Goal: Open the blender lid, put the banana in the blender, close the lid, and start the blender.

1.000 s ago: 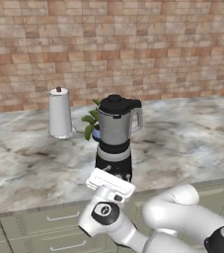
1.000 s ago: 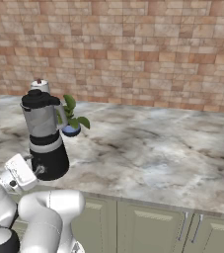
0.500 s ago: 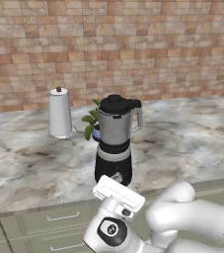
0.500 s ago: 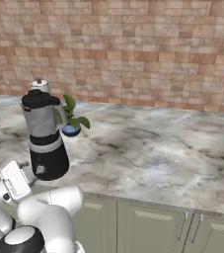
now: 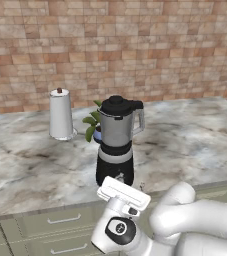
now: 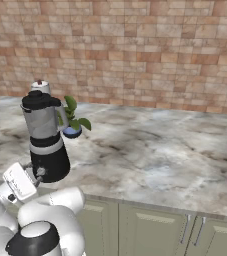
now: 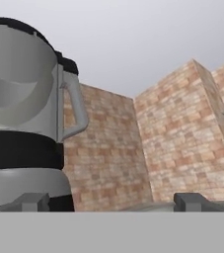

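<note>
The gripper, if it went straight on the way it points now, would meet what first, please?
Probably the blender: the open gripper looks at its jar from low down, though the line may pass just beside the handle.

Arm's white hand sank toward the lower centre of the left base view, gripper now low at the worktop edge, just before the blender base.

I can read no text, label, brand or number ahead of me, not even on the blender.
</note>
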You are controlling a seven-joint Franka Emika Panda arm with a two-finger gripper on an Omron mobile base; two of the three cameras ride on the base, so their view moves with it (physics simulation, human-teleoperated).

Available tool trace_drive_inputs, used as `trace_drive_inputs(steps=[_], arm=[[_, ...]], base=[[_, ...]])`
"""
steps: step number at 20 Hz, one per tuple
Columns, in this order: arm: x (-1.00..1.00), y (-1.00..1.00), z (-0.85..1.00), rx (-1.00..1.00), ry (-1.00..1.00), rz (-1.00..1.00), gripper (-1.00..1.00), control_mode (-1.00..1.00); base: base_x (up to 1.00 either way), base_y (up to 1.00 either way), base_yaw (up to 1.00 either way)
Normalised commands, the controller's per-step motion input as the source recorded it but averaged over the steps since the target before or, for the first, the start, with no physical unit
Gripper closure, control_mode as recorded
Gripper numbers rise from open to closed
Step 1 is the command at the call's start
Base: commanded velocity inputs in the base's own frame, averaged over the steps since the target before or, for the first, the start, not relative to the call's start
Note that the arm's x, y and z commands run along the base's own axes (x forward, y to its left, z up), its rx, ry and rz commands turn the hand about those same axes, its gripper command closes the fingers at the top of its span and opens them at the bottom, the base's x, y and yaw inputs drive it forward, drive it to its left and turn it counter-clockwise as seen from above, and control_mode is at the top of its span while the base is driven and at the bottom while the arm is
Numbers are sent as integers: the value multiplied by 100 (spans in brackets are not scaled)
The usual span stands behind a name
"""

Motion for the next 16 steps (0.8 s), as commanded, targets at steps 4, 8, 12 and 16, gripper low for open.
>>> trace_drive_inputs(steps=[4, 8, 12, 16], arm=[[27, 0, -2, 0, 0, 0, -100, -100], [45, 0, 0, 0, 2, -1, -100, -100], [36, 0, -1, 0, 9, -11, -100, -100], [6, -2, -10, 0, 6, -18, -100, -100]], base=[[0, 0, 0], [0, 0, 0], [0, 0, 0], [0, 0, 0]])
